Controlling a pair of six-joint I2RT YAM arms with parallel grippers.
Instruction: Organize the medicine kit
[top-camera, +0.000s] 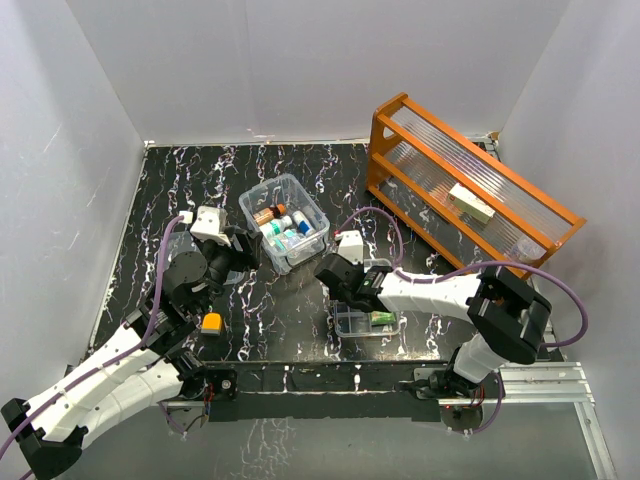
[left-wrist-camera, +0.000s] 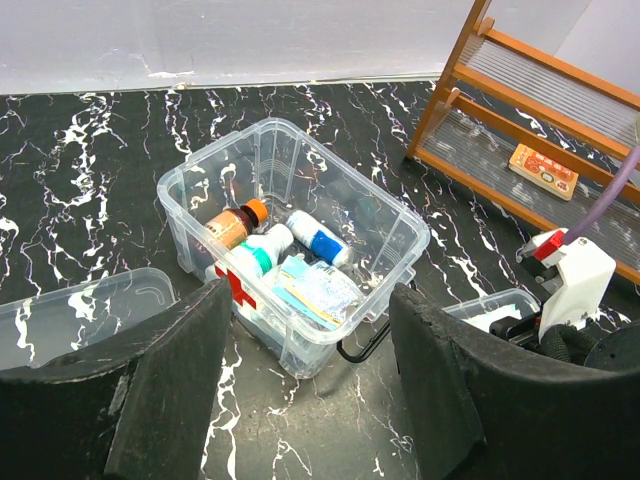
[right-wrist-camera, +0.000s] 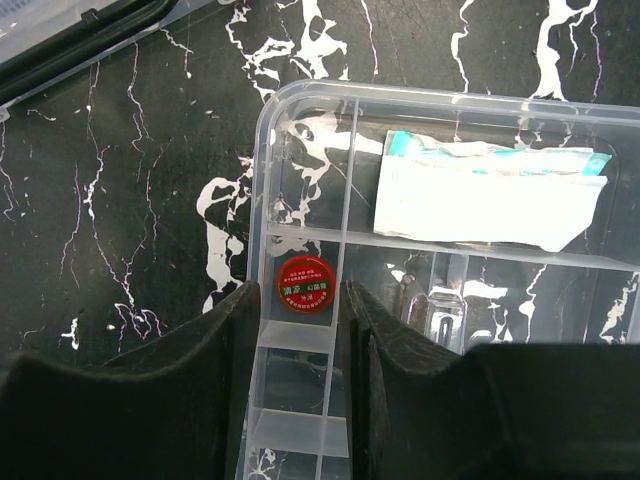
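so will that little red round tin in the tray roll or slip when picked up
Small and flat, the red tin is probably light and rigid. Lying lid-up it shouldn't roll, but its smooth round edge may slip from a pinch.

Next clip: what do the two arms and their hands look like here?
The left arm and right arm have white links and black joints, with a purple cable looping along each. The left hand and right hand have broad matte black fingers, scuffed grey.
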